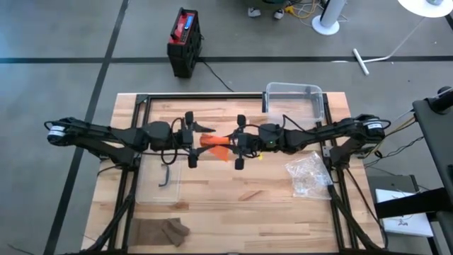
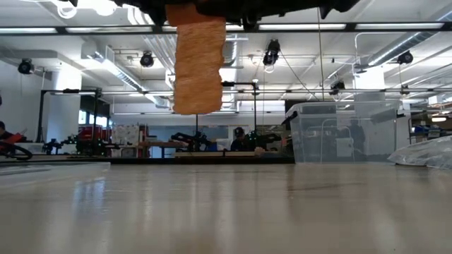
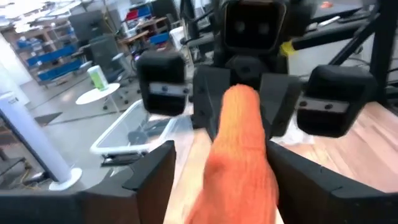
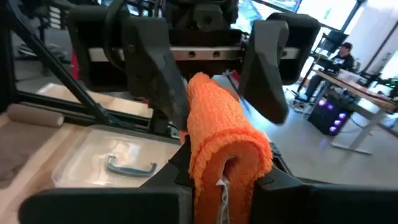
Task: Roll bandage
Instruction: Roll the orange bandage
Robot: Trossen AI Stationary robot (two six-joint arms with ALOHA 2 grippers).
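Both arms reached inward above mid-table, the left gripper [image 1: 192,140] with fingers spread facing the right gripper [image 1: 239,142], whose fingers were pinched on the bandage [image 1: 216,145].

Wooden table [image 1: 233,205] with clear bin [image 1: 295,99], plastic bag [image 1: 309,176], brown cloth [image 1: 161,231]

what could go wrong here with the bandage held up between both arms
1. The right gripper is shut on the folded end of the orange cloth bandage, while the left gripper stands open around it; a loose tail hangs down and may unroll.
2. Both grippers meet closely above the wooden table, so their fingers might collide.
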